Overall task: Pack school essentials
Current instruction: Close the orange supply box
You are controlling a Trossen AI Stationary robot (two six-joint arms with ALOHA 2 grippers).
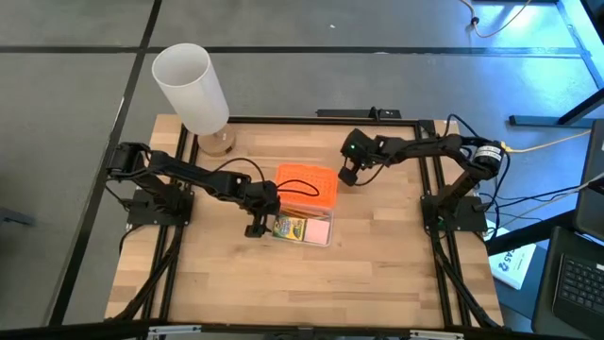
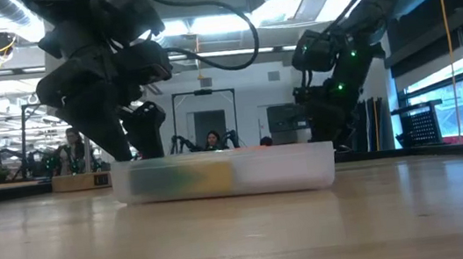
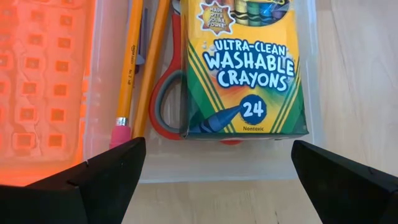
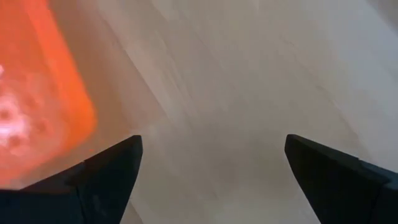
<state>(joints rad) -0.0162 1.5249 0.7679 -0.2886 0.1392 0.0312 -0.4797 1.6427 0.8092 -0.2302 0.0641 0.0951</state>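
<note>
The left gripper [image 1: 257, 229] is held spread at the clear box's [image 1: 326, 236] left end, over the crayon box [image 3: 245, 68]; the right gripper [image 1: 348, 176] is spread beside the orange lid [image 1: 307, 183].

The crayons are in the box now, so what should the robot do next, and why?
Probably put the orange lid on. The crayon box, scissors and pencils already lie in the clear box, the lid sits beside it, and the open right gripper hovers by the lid's edge.
</note>
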